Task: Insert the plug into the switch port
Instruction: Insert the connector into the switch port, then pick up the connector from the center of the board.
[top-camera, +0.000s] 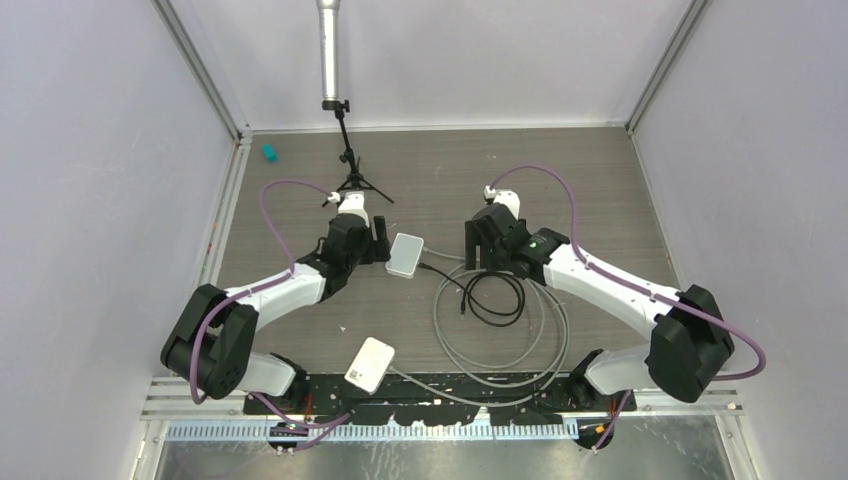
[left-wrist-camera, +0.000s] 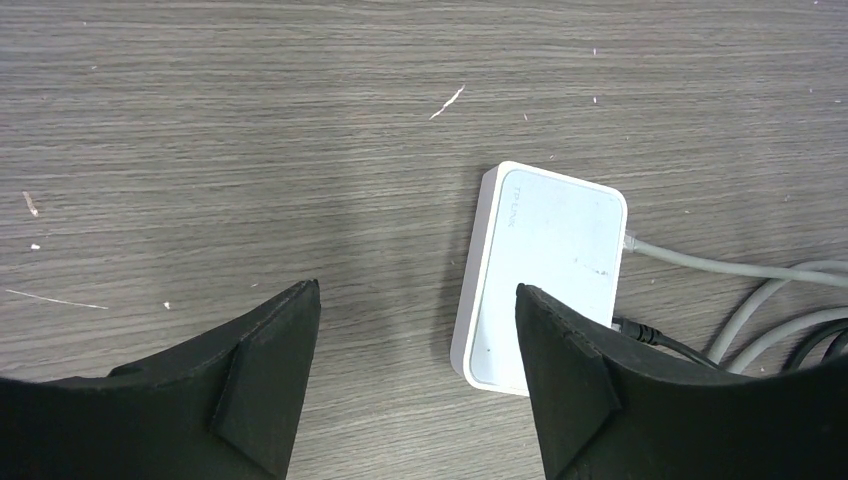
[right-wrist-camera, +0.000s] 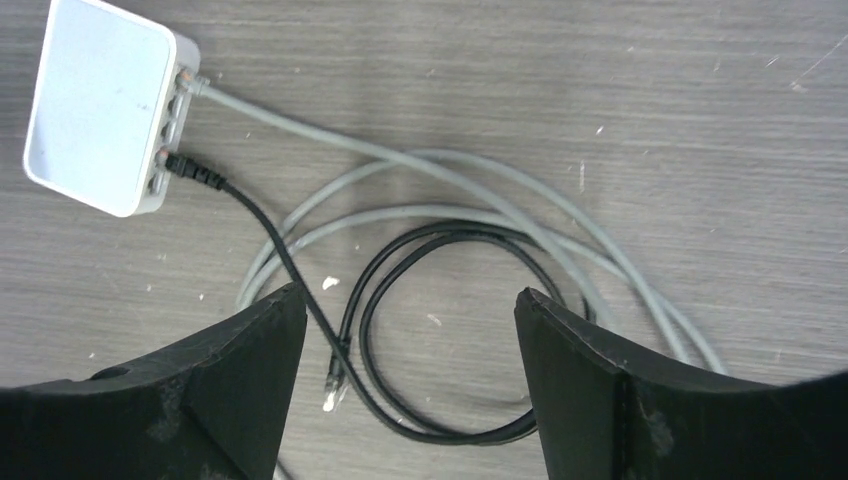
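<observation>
Top view, left gripper (top-camera: 380, 238): it is spread open and empty. The small white rectangular plastic network switch (top-camera: 405, 255) lies just off its fingertips, toward the right arm.
Top view, right gripper (top-camera: 482, 245): it is also open with nothing in it. The switch is across a narrow gap from it, and the coiled thin black cable (top-camera: 497, 300) lies just below it, toward the bases.
Top view, loose plug (top-camera: 462, 308): this is the black cable's free end, on the table inside the looped grey cable (top-camera: 500, 372). A second white box (top-camera: 369, 364) lies well away, by the arm bases.
Left wrist view, bracing: the switch sits just ahead of the right-hand finger (left-wrist-camera: 560, 370) and overlaps its tip. Shift and turn so both fingers straddle the case, then close on its short sides and leave the port face bare.
Right wrist view, pickup: the loose plug lies between the open jaws, nearer the left-hand finger (right-wrist-camera: 250, 370). Come straight down and pinch its body, not the cable, with the tip left proud.
Right wrist view, ports: the switch is ahead and left of the fingers. Grey and black connectors are already seated, and the sockets between them look free to me. Line the plug up square before you push.
</observation>
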